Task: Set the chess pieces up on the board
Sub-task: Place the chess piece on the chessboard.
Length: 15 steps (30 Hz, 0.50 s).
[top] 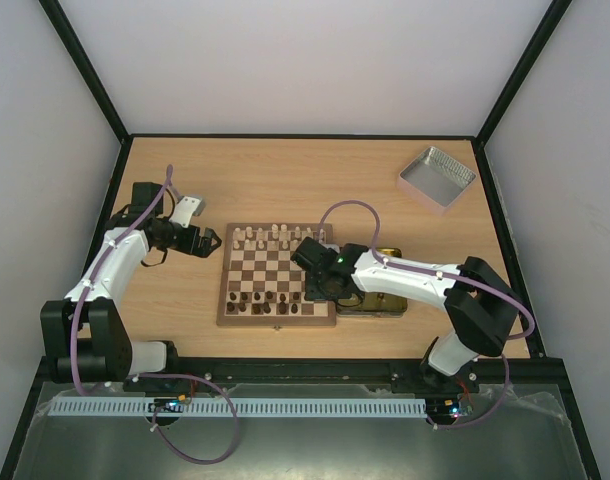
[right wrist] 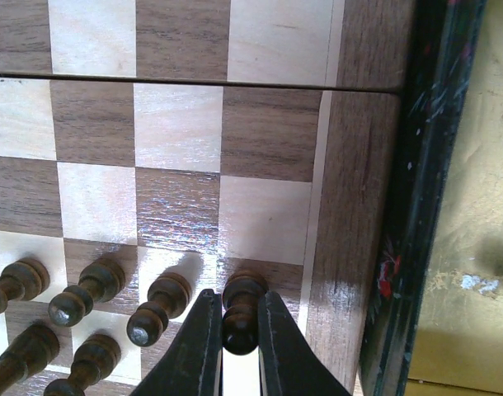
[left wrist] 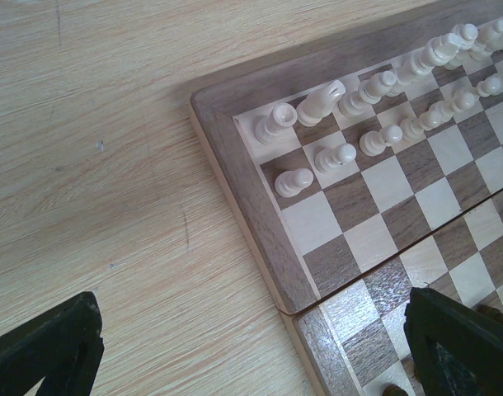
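Observation:
The board point(top: 231, 290) lies mid-table. Cream pieces point(top: 275, 238) stand in its far rows and dark pieces point(top: 263, 301) in its near rows. My right gripper point(top: 320, 287) is over the board's near right corner. In the right wrist view it point(right wrist: 238, 299) is shut on a dark pawn point(right wrist: 242, 320) that stands upright on the rightmost column, next to other dark pawns point(right wrist: 162, 304). My left gripper point(top: 201, 243) is open and empty just left of the board. In the left wrist view its fingers point(left wrist: 45, 351) straddle the board's left edge point(left wrist: 251, 223), with cream pieces point(left wrist: 334, 157) beyond.
A yellow tin point(top: 377, 303) sits against the board's right side, under my right arm; its dark rim point(right wrist: 416, 206) shows in the right wrist view. A silver lid point(top: 437, 178) lies at the far right. Black frame rails border the table.

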Each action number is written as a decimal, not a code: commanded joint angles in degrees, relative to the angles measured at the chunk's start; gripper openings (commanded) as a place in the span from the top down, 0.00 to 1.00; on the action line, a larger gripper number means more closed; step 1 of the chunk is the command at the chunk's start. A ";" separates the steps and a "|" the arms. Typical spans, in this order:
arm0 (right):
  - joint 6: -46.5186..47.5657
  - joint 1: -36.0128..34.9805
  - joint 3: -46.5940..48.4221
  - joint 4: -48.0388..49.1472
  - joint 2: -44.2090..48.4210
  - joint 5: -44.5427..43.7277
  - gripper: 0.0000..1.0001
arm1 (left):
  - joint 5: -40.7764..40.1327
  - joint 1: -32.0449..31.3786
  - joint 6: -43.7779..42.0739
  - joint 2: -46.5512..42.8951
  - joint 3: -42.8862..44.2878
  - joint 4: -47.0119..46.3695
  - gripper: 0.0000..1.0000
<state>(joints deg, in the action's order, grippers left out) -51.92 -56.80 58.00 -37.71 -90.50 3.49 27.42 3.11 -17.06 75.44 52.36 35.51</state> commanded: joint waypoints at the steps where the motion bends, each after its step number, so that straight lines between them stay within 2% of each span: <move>1: -0.81 -0.58 -0.85 0.23 -0.40 -0.76 0.94 | 0.55 -0.30 0.09 -0.03 -0.41 0.44 0.01; 15: -0.91 -0.81 -2.04 -0.19 0.03 -0.80 0.94 | 0.50 -0.30 0.09 -0.02 -0.41 0.43 0.01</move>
<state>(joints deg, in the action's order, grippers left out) -51.94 -57.04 56.82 -37.21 -90.50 3.51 27.42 3.11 -17.06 75.44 52.36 35.51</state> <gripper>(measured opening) 0.064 0.990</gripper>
